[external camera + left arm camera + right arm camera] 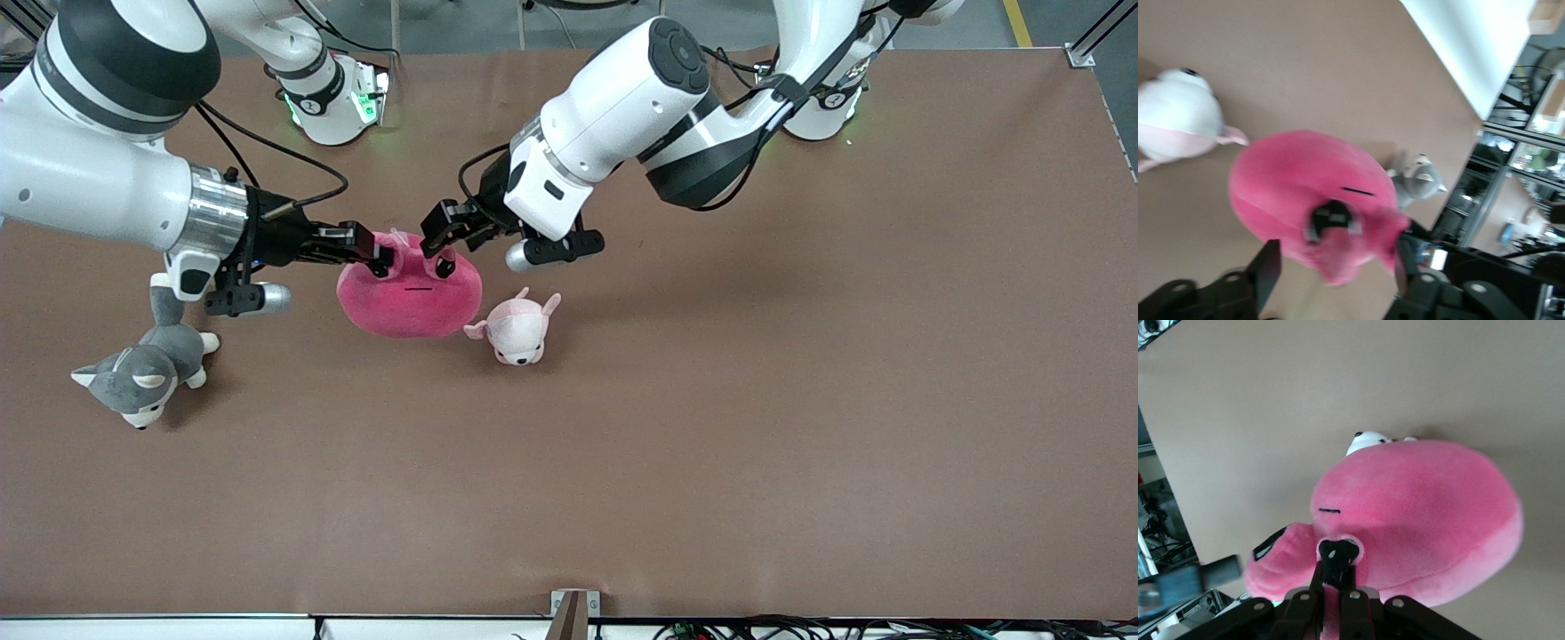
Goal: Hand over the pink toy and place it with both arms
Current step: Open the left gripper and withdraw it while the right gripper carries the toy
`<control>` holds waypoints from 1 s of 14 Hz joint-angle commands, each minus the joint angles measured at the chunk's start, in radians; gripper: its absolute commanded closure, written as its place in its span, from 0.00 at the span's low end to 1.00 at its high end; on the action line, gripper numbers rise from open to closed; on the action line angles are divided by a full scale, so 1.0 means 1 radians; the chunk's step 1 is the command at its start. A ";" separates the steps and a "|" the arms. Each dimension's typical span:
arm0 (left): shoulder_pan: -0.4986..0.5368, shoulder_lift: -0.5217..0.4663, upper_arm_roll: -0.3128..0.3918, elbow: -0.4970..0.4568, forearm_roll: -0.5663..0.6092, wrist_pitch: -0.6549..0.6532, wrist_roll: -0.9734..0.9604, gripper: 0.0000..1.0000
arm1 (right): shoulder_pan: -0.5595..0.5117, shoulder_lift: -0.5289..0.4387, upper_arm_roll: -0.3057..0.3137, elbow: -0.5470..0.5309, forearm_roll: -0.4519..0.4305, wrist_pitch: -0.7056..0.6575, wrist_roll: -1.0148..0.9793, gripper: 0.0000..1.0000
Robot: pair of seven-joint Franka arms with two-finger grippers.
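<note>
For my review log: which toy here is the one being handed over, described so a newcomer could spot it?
Start at the brown table, toward the right arm's end, where the right gripper and the left gripper meet. Between them is the pink toy: a large round hot-pink blob with black eyes. The pale pink plush beside it is smaller and has ears; the grey plush is grey.

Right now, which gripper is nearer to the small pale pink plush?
Left. The left gripper is at the pink toy's top, beside the small pale plush; the right gripper grips the other side of the top.
</note>
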 commanded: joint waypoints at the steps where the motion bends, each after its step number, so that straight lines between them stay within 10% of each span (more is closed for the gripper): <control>1: 0.086 -0.083 0.002 -0.012 0.110 -0.216 0.007 0.00 | -0.066 0.003 0.002 0.003 -0.069 -0.008 -0.036 0.99; 14: 0.537 -0.303 -0.001 -0.017 0.376 -0.839 0.638 0.00 | -0.393 0.271 0.003 0.003 -0.031 -0.069 -0.469 0.99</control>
